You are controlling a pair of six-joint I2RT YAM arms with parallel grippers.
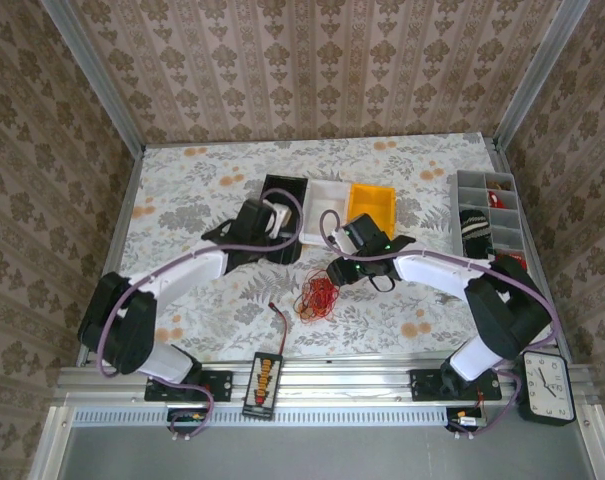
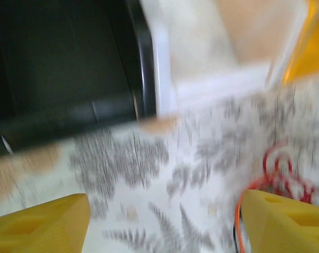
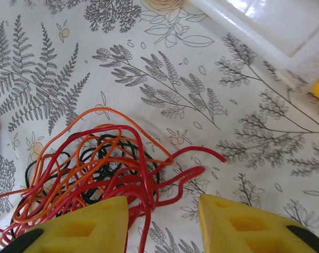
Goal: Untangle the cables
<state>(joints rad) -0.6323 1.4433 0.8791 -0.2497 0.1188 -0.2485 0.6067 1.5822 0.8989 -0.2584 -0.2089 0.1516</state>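
The cables [image 1: 320, 296] lie as one loopy tangle of red, orange and black wires on the leaf-patterned tabletop, a little right of centre. In the right wrist view the cables [image 3: 96, 163] spread out to the left. My right gripper [image 3: 163, 221] hangs low over their right edge, jaws apart, with red strands running down the gap beside the left finger [image 3: 80, 226]. From above, the right gripper [image 1: 334, 272] sits just up-right of the tangle. My left gripper [image 1: 267, 225] is by the black bin's near end. Its blurred wrist view shows the left gripper [image 2: 164, 226] open over bare table, the cables [image 2: 280, 176] to its right.
A black bin [image 1: 282, 190], a white bin [image 1: 327, 200] and a yellow bin [image 1: 372, 205] stand in a row at the back. A grey compartment box [image 1: 487, 215] is at the right. A yellow-socketed black board [image 1: 265, 380] with its red-black lead [image 1: 279, 325] lies at the front edge, and a clock [image 1: 547, 385] at the front right.
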